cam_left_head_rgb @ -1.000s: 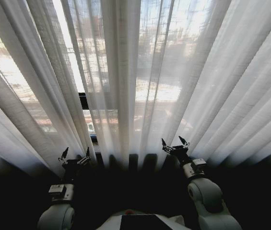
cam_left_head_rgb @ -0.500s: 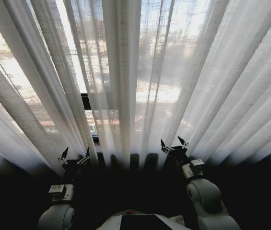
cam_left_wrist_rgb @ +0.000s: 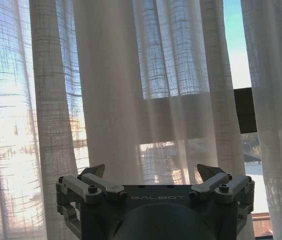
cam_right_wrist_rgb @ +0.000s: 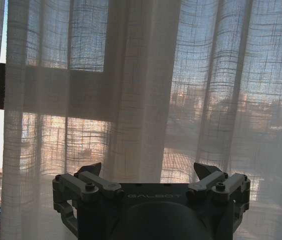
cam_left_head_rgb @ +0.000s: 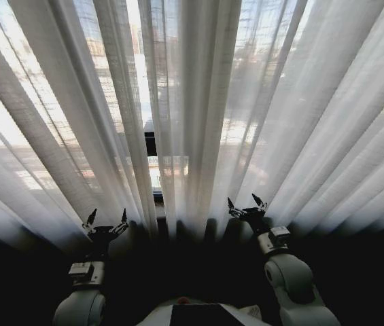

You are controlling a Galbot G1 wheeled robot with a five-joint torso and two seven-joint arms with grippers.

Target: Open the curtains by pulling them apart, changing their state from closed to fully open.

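Whole head view shifts right vs 0.5 s ago, so camera/base moves, not fabric; arms unchanged. Left gripper (cam_left_head_rgb: 107, 219) at 7 o'clock, right gripper (cam_left_head_rgb: 247, 202) at 5 o'clock, both w/ fingers spread wide, holding nothing. Curtains (cam_left_head_rgb: 198, 115) hang closed just beyond. Step: approach. Next move needs fingers reaching the pleats near the centre gap.
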